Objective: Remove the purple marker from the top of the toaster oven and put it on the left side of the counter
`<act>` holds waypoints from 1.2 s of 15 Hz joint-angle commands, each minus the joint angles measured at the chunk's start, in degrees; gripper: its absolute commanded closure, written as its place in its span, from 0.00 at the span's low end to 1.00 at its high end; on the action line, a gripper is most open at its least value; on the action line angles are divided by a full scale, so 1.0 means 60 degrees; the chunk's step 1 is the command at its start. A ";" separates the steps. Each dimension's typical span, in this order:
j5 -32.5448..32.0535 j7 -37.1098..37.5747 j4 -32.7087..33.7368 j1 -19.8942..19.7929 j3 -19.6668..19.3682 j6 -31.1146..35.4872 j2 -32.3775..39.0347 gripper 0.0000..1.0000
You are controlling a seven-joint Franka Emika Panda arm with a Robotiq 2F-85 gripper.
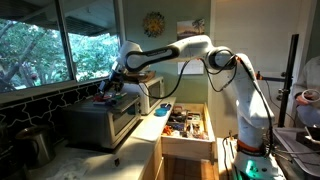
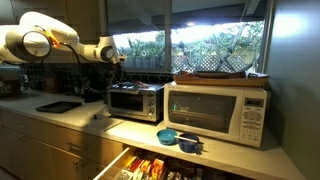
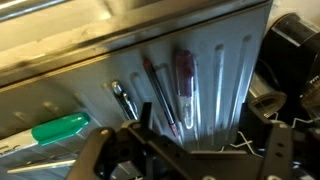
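Observation:
The silver toaster oven (image 1: 105, 122) (image 2: 135, 101) stands on the pale counter (image 2: 125, 128) under the window. In the wrist view its ribbed metal top (image 3: 215, 70) carries several pens: the purple marker (image 3: 184, 78), a thin dark red pen (image 3: 158, 92), a black and silver pen (image 3: 124, 100) and a green marker (image 3: 58, 128). My gripper (image 3: 200, 142) hovers just above the top, open and empty, with the purple marker a little beyond the fingertips. In both exterior views the gripper (image 1: 110, 88) (image 2: 114, 58) hangs over the oven's top.
A white microwave (image 2: 215, 112) with a brown tray on top stands beside the toaster oven. A blue bowl (image 2: 168, 136) sits in front of it. A drawer full of items (image 1: 186, 124) (image 2: 150, 166) is pulled open. A dark tray (image 2: 58, 106) lies on the counter.

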 commanded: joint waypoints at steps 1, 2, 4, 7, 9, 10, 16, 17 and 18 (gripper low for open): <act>0.0279 -0.0177 0.0745 0.0146 -0.0075 -0.0099 0.0579 0.12; 0.0274 -0.0150 0.0847 0.0173 -0.0090 -0.0138 0.0671 0.13; 0.0211 -0.0060 0.1047 0.0228 -0.0141 -0.0342 0.0812 0.15; 0.0220 0.0001 0.1237 0.0249 -0.0184 -0.0515 0.0991 0.18; 0.0216 0.0031 0.1342 0.0258 -0.0218 -0.0566 0.1103 0.19; 0.0223 0.0031 0.1349 0.0253 -0.0228 -0.0547 0.1132 0.19; 0.0242 -0.0013 0.1573 0.0287 -0.0234 -0.0531 0.1317 0.21; 0.0192 0.0013 0.1595 0.0312 -0.0256 -0.0549 0.1300 0.22; 0.0143 0.0046 0.1631 0.0339 -0.0280 -0.0622 0.1296 0.21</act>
